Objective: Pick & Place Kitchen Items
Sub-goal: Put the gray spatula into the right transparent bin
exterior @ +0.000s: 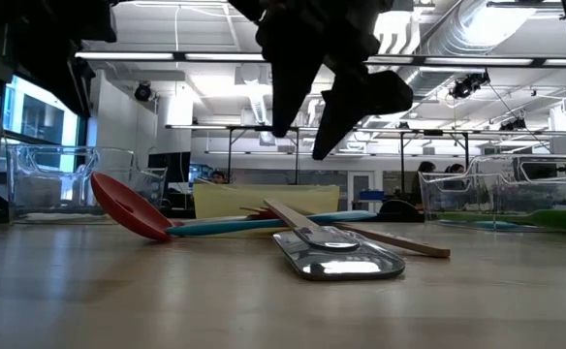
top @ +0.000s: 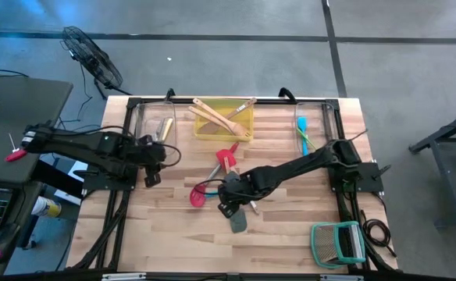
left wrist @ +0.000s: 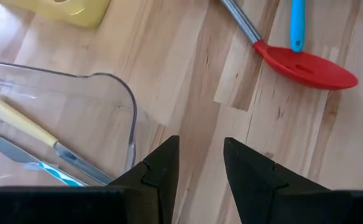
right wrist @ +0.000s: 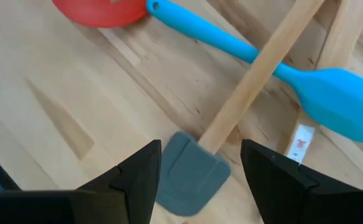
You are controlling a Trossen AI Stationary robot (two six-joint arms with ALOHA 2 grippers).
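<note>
My right gripper [right wrist: 200, 149] is open and hovers above the grey spatula [right wrist: 191, 171], with a finger on either side of its head where the wooden handle joins. The low view shows this gripper [exterior: 307, 121] well clear of the spatula [exterior: 336, 254], which lies flat on the table. A blue spatula [right wrist: 330, 102] and a red ladle [top: 197, 197] lie beside it. My left gripper [left wrist: 200, 142] is open over bare table next to the left clear bin [left wrist: 128, 106], which holds a yellow-handled knife [left wrist: 20, 121].
A yellow tray [top: 244, 134] with wooden utensils sits at the far middle. The right clear bin [top: 331, 117] holds blue and green utensils. A teal-framed rack [top: 339, 242] is at the near right corner. A red utensil [top: 228, 154] lies mid-table. Bare wood lies along the near edge.
</note>
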